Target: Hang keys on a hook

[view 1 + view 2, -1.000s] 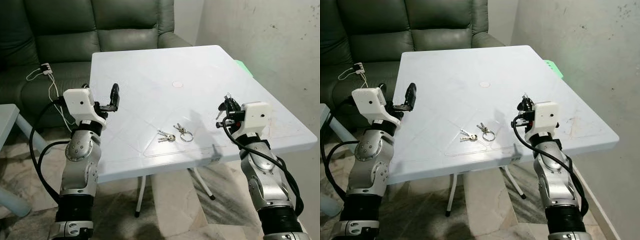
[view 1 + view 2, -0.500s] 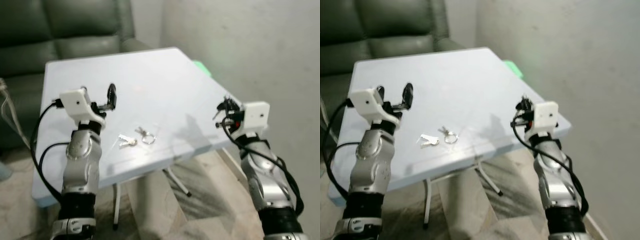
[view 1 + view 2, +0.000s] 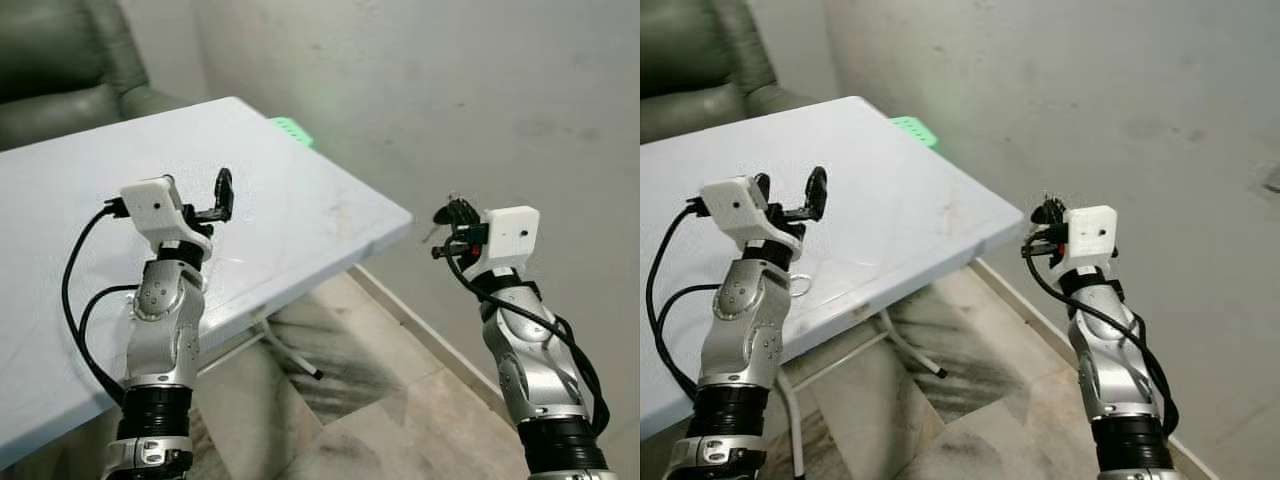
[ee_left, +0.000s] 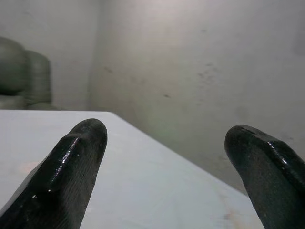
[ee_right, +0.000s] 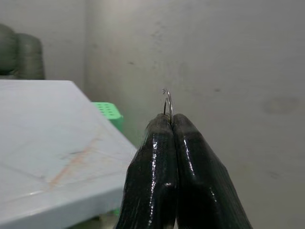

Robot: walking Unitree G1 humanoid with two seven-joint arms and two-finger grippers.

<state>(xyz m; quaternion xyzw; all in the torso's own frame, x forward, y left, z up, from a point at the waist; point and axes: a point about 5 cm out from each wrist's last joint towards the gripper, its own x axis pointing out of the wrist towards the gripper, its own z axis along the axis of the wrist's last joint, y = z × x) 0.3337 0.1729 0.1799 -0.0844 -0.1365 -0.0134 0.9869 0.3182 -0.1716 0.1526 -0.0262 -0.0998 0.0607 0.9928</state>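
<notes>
Bare grey plaster wall [image 3: 480, 90] fills the far right of the scene, stained and scuffed, meeting a floor of veined marble tiles [image 3: 340, 400] below. Part of a dark green leather sofa [image 3: 60, 60] shows at the far left, cut off by the frame edge. Nearer stands a large white plastic folding table [image 3: 120, 200], its left and near parts cut off; its metal legs [image 3: 285, 350] show only partly under the edge. A small green plastic object [image 3: 290, 130] peeks from behind the table's far corner, mostly hidden, so its kind cannot be made out.

Over the table's near part the left gripper [image 3: 222, 195] is raised, its two long black fingers [image 4: 71, 162] spread wide apart with nothing between them. The right gripper [image 3: 455, 222] is held up to the right of the table, off its edge and in front of the wall, fingers [image 5: 190, 162] pressed tightly together. A thin silver wire key ring [image 5: 167, 104] pokes out from between the fingertips, clamped there; only its upper curve shows, and a key hangs at the left side of the fingers. From the head views the ring is a tiny dark tangle, too small to read.
</notes>
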